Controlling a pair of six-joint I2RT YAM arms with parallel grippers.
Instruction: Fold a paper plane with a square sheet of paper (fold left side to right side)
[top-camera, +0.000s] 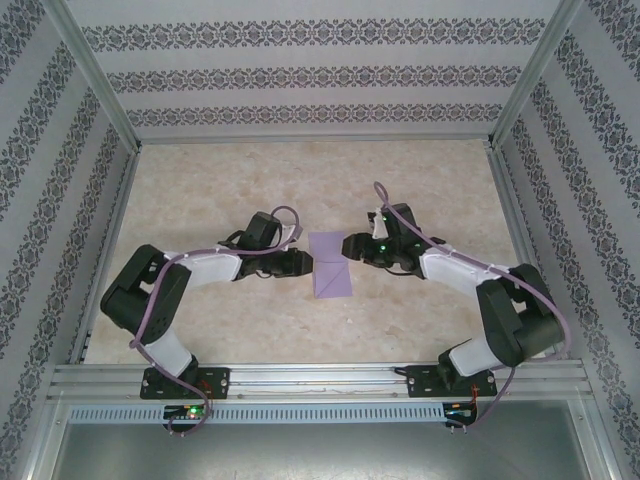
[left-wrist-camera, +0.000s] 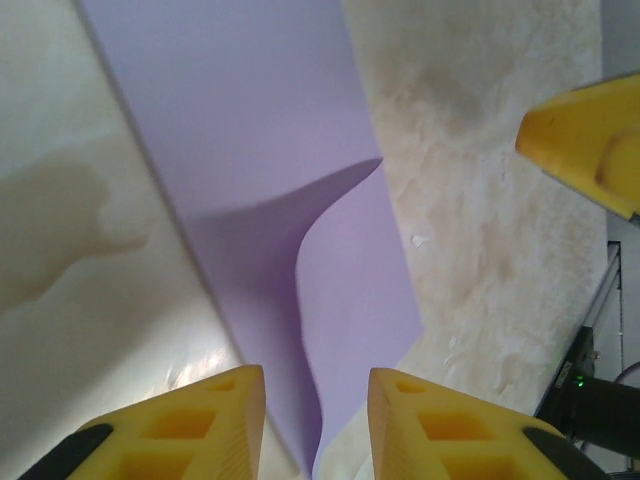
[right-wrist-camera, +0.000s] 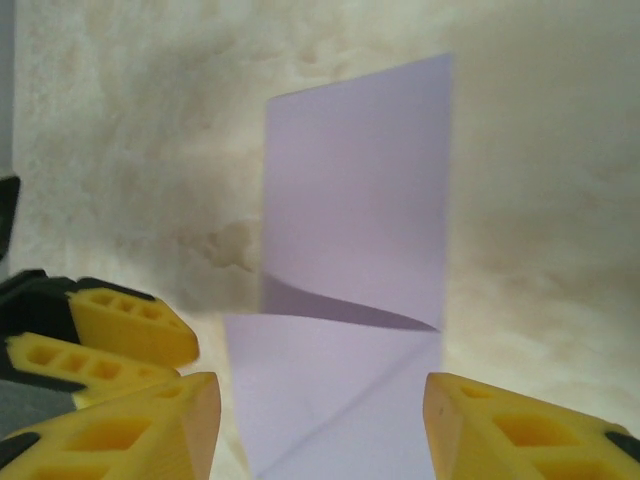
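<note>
The left end effector is narrowly parted. Its two yellow fingers stand either side of the paper's near end without pinching it, and I cannot tell whether they brush it. The right end effector is spread wide and grips nothing, and the paper lies on the bench between and beyond its fingers. In both wrist views the frame cuts off the paper's near edge and the bases of the fingers.

From above, the two end effectors face each other across the paper in the middle of the bench. The left one is at the paper's left edge and the right one at its right edge near the far corner, but their fingertips are too small to make out there.

There is one sheet, folded to a tall rectangle, with its upper layer raised at one end and casting a shadow. There are two arms, the left arm and the right arm, each with one end effector and two fingers.
</note>
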